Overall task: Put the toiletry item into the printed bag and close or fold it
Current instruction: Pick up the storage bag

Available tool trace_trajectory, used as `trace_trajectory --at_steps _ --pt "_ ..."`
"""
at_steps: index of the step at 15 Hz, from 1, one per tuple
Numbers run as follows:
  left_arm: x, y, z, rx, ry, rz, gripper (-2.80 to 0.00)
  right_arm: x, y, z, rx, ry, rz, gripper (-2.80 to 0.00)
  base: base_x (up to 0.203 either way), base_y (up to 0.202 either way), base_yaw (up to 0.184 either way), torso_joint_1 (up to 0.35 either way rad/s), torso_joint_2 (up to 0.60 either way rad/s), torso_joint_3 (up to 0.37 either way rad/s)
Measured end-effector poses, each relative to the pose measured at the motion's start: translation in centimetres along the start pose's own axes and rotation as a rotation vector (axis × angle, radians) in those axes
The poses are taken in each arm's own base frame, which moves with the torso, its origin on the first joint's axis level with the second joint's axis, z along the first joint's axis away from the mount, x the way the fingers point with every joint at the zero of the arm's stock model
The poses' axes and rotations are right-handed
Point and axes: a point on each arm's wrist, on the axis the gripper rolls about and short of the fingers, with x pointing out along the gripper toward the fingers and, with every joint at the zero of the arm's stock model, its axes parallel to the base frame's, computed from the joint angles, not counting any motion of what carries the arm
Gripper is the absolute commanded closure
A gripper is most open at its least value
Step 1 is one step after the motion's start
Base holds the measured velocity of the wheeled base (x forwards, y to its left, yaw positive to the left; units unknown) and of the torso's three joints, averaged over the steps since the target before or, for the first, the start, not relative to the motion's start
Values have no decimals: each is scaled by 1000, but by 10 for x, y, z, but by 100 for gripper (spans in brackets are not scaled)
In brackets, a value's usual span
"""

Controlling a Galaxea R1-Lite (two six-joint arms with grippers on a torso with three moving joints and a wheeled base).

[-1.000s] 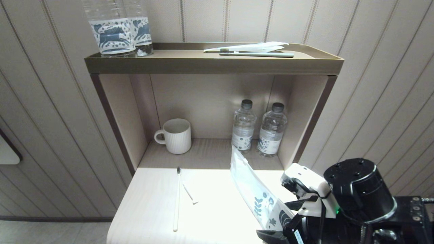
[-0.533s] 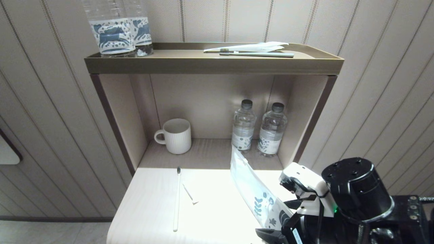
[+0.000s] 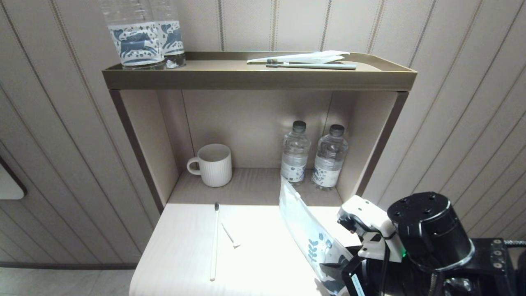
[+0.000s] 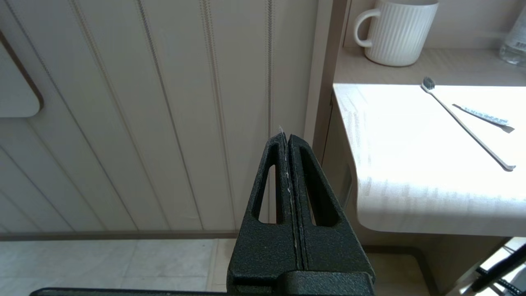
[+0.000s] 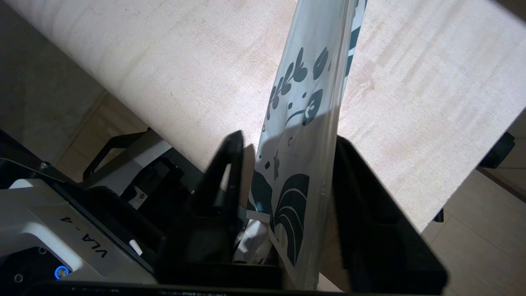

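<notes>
While the white toothbrush (image 3: 213,242) lies unbagged on the worktop (image 3: 263,263), the right gripper (image 5: 283,197) fingers straddle the printed bag (image 3: 306,230), not clamped; the left gripper (image 4: 289,142) is parked, fingers together.

Toothbrush (image 3: 213,242) on counter (image 3: 263,263), left of upright printed bag (image 3: 306,230), mug (image 3: 211,164) behind

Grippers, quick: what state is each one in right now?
Left gripper: shut, empty, parked off the table's left edge.
Right gripper: fingers astride the printed bag's near end; grip cannot be told.
</notes>
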Motion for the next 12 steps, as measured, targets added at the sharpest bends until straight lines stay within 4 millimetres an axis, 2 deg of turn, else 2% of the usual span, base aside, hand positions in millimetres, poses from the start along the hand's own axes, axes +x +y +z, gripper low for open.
trace_trajectory --at_steps 7,9,12 --pt "0 0 0 1 -2 -1 0 -5 0 1 -5 -15 3 0 0 0 0 0 0 0" --pt "0 0 0 1 -1 -1 0 -17 -1 5 -4 -53 5 0 0 0 0 0 0 0" --pt "0 0 0 25 -2 -7 0 -48 -2 6 -10 -61 21 0 0 0 0 0 0 0"
